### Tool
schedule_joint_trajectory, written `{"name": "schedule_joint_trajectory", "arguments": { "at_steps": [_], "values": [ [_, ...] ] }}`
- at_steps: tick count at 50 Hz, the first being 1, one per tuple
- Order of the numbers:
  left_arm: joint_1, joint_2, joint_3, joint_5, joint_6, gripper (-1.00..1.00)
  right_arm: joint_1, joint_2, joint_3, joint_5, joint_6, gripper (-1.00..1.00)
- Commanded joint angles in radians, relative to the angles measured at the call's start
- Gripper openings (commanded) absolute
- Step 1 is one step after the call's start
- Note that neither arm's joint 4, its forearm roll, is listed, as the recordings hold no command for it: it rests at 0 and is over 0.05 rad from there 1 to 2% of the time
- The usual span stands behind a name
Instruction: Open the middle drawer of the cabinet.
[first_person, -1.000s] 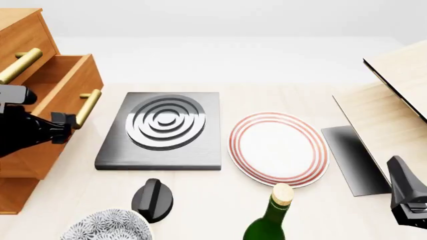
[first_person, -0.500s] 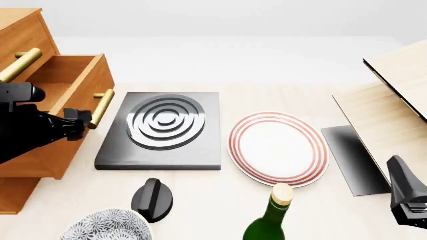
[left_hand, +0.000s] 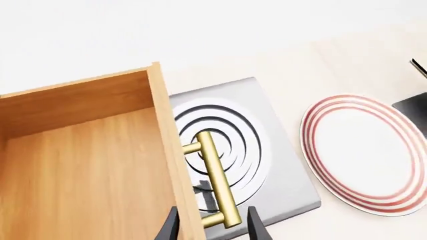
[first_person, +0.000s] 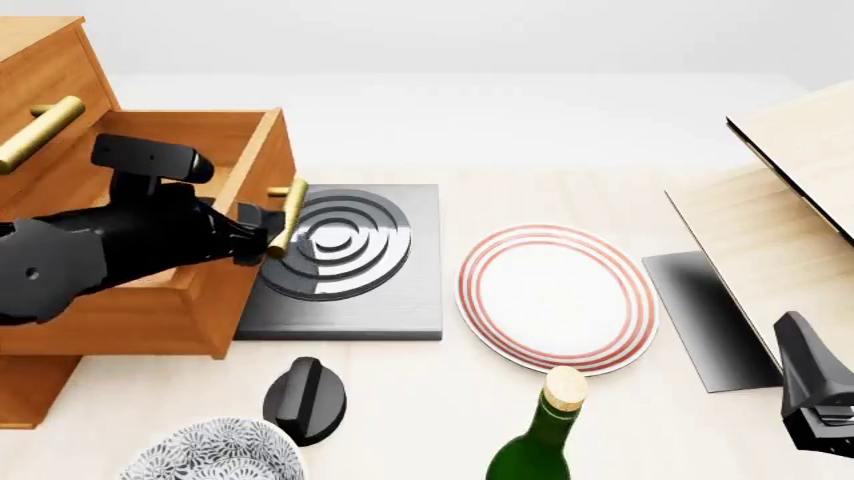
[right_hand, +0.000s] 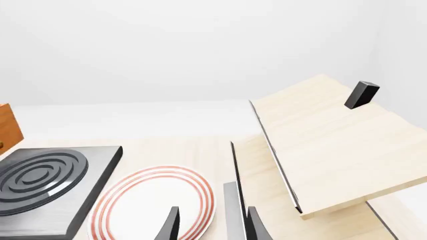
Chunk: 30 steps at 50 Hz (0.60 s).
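The cabinet (first_person: 47, 60) stands at the far left, and the top drawer's brass handle (first_person: 40, 130) shows on it. The middle drawer (first_person: 174, 300) is pulled far out, and its empty inside shows in the left wrist view (left_hand: 80, 180). Its brass handle (first_person: 284, 215) hangs over the hob's left edge. My left gripper (first_person: 262, 240) reaches over the drawer, and its jaws stand apart astride the handle's (left_hand: 217, 180) near end and the drawer front. My left gripper (left_hand: 213, 225) grips nothing visibly. My right gripper (first_person: 801, 350) is open and empty at the near right; the right wrist view (right_hand: 212, 222) shows it too. The bottom drawer is hidden.
A grey hob plate with rings (first_person: 354, 255) lies beside the drawer front. A red-striped plate (first_person: 557, 297) lies mid-table. A green bottle (first_person: 541, 445), a black knob (first_person: 304, 398) and a patterned bowl (first_person: 214, 455) stand near the front edge. Wooden boards (first_person: 787, 200) and a dark sheet (first_person: 707, 315) are at the right.
The middle drawer has slid further out to the right, with my left gripper moving along at its handle. The drawer front now overlaps the hob. The right arm has not moved.
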Motion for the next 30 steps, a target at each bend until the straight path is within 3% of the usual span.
{"name": "schedule_joint_trajectory", "arguments": {
  "at_steps": [1,23,30],
  "values": [
    [-0.16,0.1,-0.04,0.007,0.009,1.0,0.003,-0.002,0.001,-0.002,-0.003,1.0],
    [-0.228,-0.003,-0.081,0.072,-0.04,1.0,0.003,-0.002,0.001,-0.002,-0.004,1.0],
    [-0.217,-0.289,-0.078,0.124,-0.043,1.0,0.003,-0.002,0.001,-0.002,-0.003,1.0]
  ]
}}
